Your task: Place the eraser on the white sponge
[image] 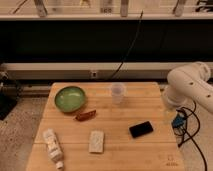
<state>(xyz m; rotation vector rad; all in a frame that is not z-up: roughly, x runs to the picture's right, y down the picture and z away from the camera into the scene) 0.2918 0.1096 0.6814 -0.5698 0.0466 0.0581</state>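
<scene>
Well, the room was the largest thing before us. A long dark wall panel (75, 42) ran behind everything, with a pale ledge (60, 67) along its foot and a speckled floor (20, 135) below. A black cable (127, 50) slanted down across the panel toward the far edge of the table. The wooden table (125, 112) filled the middle of the view, its slatted top warm under the light.

The robot's white arm (192, 82) bulked in from beyond one side edge of the table. Its base stood just beside that edge and about level with the middle of the tabletop, and the gripper was out of view. Whether it was spread or closed, we could not make out. Loose cables (192, 135) trailed on the floor by the base.

A green bowl (70, 98) stood well away from the arm, toward the far corner on the opposite side. A white bottle (52, 145) lay on its side at the near corner, the thing farthest from the arm. A clear plastic cup (117, 93) stood upright by the far edge, closer to the arm than the bowl was. The white sponge (97, 141) lay flat near the front edge, well apart from the arm. The black eraser (141, 129) was the nearest thing to the arm. It lay flat on bare wood between arm and sponge, touching neither. A small reddish-brown thing (85, 116) lay between bowl and sponge, and we could not say what it was.
</scene>
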